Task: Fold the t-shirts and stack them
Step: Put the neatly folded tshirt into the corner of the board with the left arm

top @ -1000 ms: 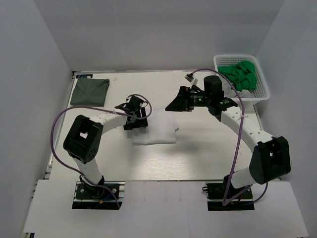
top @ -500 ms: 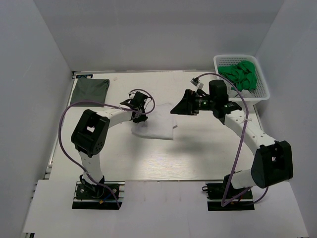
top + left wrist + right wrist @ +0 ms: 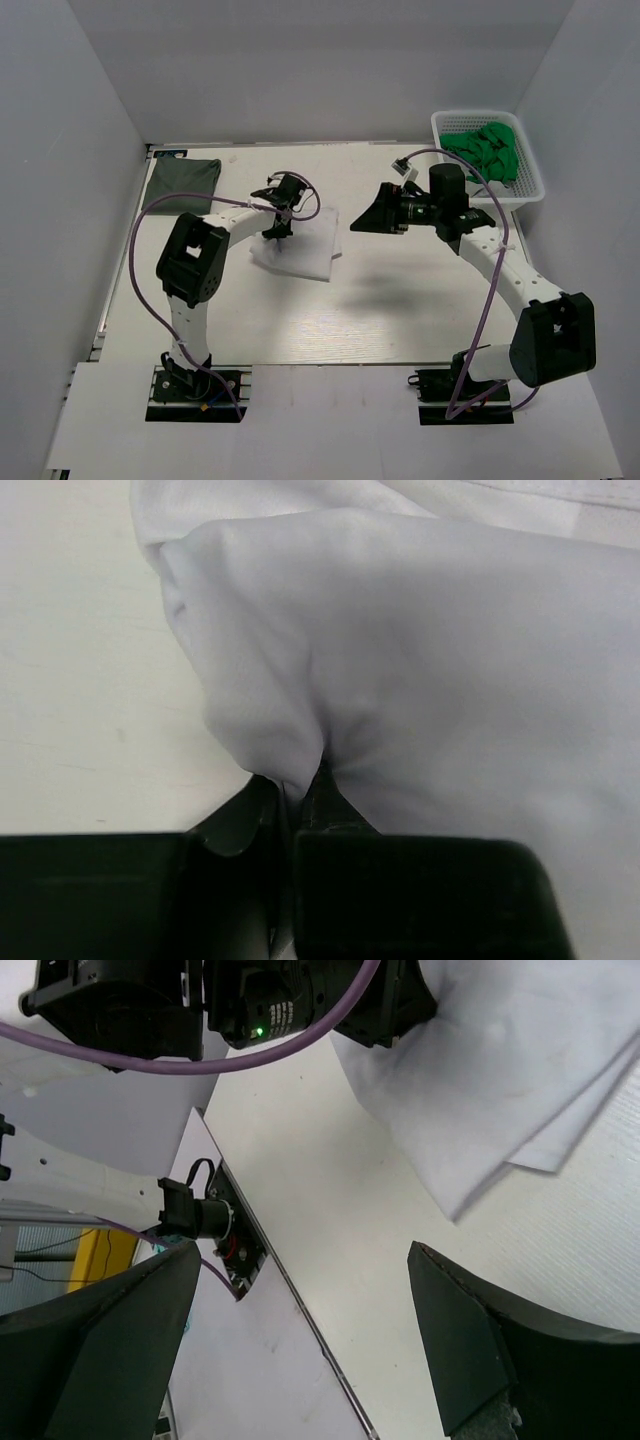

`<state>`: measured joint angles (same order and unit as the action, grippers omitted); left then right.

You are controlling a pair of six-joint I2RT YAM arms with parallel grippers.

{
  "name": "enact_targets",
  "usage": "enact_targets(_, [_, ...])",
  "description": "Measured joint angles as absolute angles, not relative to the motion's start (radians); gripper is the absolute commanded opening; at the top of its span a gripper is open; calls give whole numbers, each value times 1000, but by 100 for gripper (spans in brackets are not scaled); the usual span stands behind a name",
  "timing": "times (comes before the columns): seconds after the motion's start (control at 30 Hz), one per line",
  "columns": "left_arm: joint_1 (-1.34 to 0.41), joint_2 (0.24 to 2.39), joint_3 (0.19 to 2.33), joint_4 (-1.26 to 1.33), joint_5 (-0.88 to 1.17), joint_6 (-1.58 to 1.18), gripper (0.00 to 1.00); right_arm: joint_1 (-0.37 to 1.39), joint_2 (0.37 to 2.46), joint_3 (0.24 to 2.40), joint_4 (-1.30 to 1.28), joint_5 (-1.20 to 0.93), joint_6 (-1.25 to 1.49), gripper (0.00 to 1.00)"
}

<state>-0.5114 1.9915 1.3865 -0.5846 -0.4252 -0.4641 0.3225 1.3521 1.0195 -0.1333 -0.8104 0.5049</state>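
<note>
At the left tool (image 3: 300,785), clenched on the white t-shirt (image 3: 430,660), cloth buries its tips; right tool (image 3: 305,1255) gapes.

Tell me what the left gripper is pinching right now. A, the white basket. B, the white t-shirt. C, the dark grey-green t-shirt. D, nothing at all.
B: in the left wrist view the left gripper is closed on a bunched fold of the white t-shirt, while the dark grey-green t-shirt lies folded in the far left corner, apart from both arms.
</note>
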Motion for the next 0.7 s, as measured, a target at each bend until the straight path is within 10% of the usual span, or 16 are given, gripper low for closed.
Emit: enact_targets(0.7, [-296, 1851, 1417, -355, -604, 130, 0, 300, 1413, 1057, -185, -820, 461, 90])
